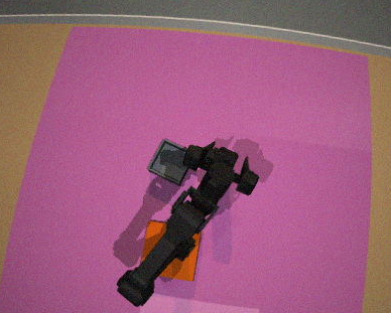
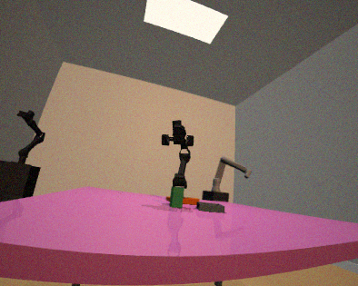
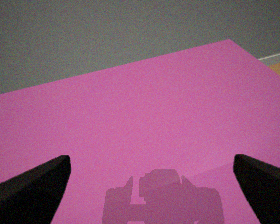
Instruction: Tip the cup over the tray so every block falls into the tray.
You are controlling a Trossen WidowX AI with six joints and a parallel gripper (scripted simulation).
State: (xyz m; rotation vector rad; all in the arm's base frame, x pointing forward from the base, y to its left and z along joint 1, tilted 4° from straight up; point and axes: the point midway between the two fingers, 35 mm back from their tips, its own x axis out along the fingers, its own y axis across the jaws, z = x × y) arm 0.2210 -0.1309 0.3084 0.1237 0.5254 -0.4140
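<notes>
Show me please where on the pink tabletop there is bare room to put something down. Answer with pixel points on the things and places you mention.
Bare: the stretch between the gray tray (image 1: 154, 170) (image 2: 211, 207) and the tabletop's left edge in the top view. Crowded: around the tray, green cup (image 2: 177, 197) and orange panel (image 1: 186, 268) (image 2: 191, 201).

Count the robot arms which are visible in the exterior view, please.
3. One black arm is at the left, on a dark pedestal; the middle arm rises behind the green cup; a grey arm is at the right.

The top view looks steeply down on the pink table (image 1: 101, 93) (image 2: 124, 235) (image 3: 150, 110); the exterior view faces it from low beyond its edge; the wrist view, nearer, looks outward across it.
</notes>
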